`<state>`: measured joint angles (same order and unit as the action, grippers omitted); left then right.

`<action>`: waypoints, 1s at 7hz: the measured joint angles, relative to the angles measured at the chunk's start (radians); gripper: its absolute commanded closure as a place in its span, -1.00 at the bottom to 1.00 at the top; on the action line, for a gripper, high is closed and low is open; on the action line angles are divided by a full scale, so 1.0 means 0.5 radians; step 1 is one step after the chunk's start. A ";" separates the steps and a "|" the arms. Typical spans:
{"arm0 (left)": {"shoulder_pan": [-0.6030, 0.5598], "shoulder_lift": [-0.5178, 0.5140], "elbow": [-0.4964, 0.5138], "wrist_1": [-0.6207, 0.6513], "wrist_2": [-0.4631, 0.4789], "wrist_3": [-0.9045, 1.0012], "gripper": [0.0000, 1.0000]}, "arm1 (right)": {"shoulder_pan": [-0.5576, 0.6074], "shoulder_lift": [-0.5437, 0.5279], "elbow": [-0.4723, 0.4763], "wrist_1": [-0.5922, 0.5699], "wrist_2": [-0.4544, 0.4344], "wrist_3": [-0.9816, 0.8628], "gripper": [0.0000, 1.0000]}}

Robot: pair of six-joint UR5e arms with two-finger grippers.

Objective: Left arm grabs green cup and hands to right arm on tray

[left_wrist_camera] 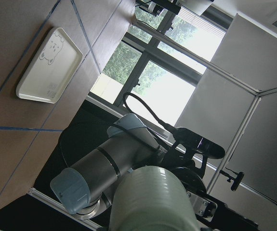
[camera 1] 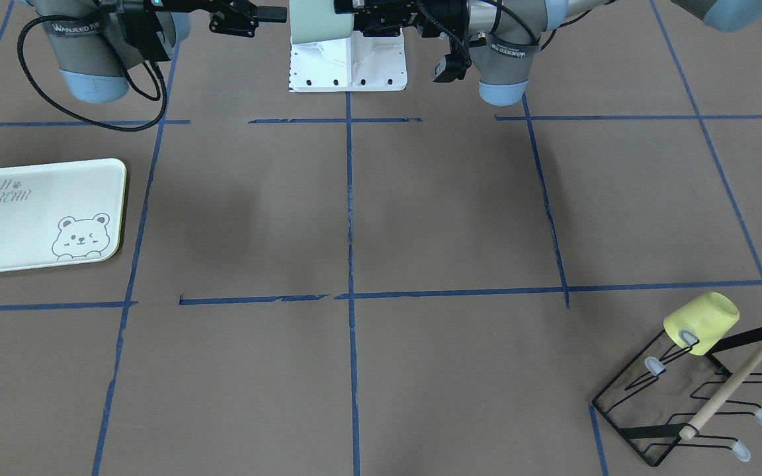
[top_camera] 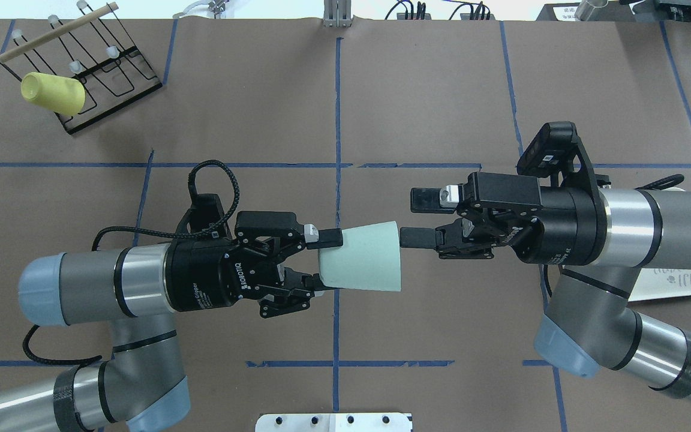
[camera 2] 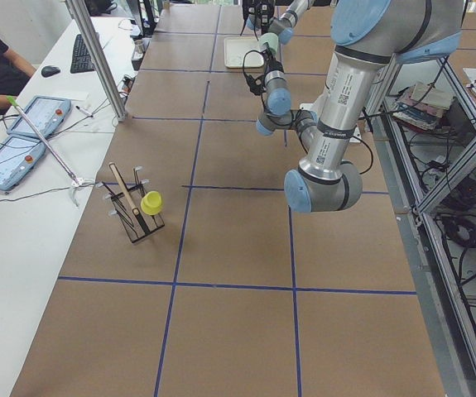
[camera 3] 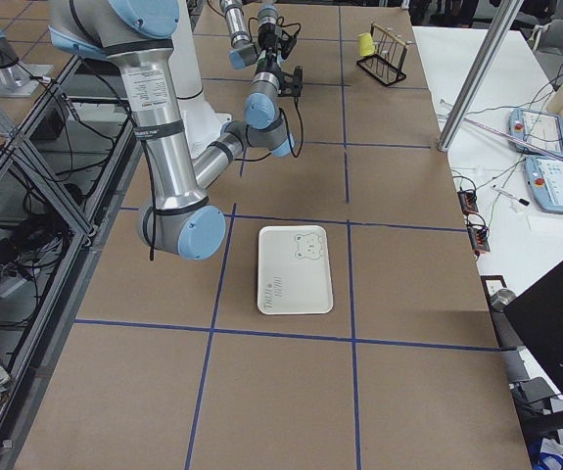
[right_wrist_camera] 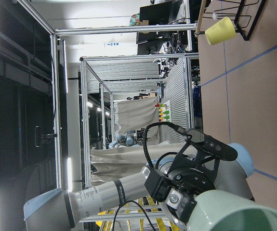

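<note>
The pale green cup (top_camera: 362, 257) lies on its side in the air over the table's middle, with its open rim toward the right arm. My left gripper (top_camera: 330, 262) is shut on its narrow base end. My right gripper (top_camera: 420, 218) is open, facing the rim. One of its fingertips (top_camera: 412, 237) sits right at the rim's edge; I cannot tell whether it touches. In the front-facing view the cup (camera 1: 320, 20) hangs between the grippers at the top edge. The right wrist view looks into the cup's mouth (right_wrist_camera: 246, 214). The tray (camera 1: 40, 215) lies flat and holds nothing.
A yellow cup (top_camera: 51, 93) hangs on a black wire rack (top_camera: 111, 78) with a wooden bar at the far left corner. The tray's edge (top_camera: 681, 282) shows behind the right arm. A white base plate (camera 1: 348, 66) sits between the arms.
</note>
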<state>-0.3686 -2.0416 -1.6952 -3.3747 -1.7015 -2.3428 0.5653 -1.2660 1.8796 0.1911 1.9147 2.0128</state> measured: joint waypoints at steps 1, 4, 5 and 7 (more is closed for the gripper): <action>0.003 -0.008 0.008 0.000 0.019 0.001 0.84 | -0.014 -0.002 -0.003 -0.001 0.003 0.000 -0.89; 0.023 -0.014 0.021 0.000 0.045 0.003 0.73 | -0.052 -0.001 -0.011 -0.007 0.006 0.001 0.07; 0.027 -0.016 0.021 0.000 0.046 0.004 0.66 | -0.061 -0.001 -0.013 -0.005 0.006 0.001 0.33; 0.028 -0.018 0.009 0.002 0.047 0.006 0.36 | -0.071 -0.001 -0.019 -0.003 0.006 -0.001 0.93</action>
<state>-0.3546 -2.0507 -1.6907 -3.3736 -1.6780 -2.3398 0.5299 -1.2664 1.8700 0.1894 1.9176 2.0123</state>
